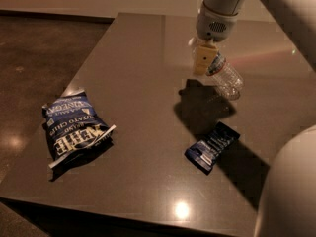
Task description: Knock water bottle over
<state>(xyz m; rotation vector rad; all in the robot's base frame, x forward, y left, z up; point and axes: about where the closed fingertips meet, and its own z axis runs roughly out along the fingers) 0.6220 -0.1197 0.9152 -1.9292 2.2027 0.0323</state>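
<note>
The water bottle (225, 77) is a small clear ribbed bottle with a red-and-white label band. It leans steeply on the dark table (143, 73), top end up-left against my gripper, base down-right. My gripper (202, 59) hangs from the arm at the upper right and sits at the bottle's top end, touching it. The cap shows just left of the gripper.
A blue snack packet (212, 147) lies in front of the bottle. A larger blue chip bag (74, 127) lies at the table's left front. The arm's shadow falls between bottle and packet. Part of the robot's pale body (289, 191) fills the lower right corner.
</note>
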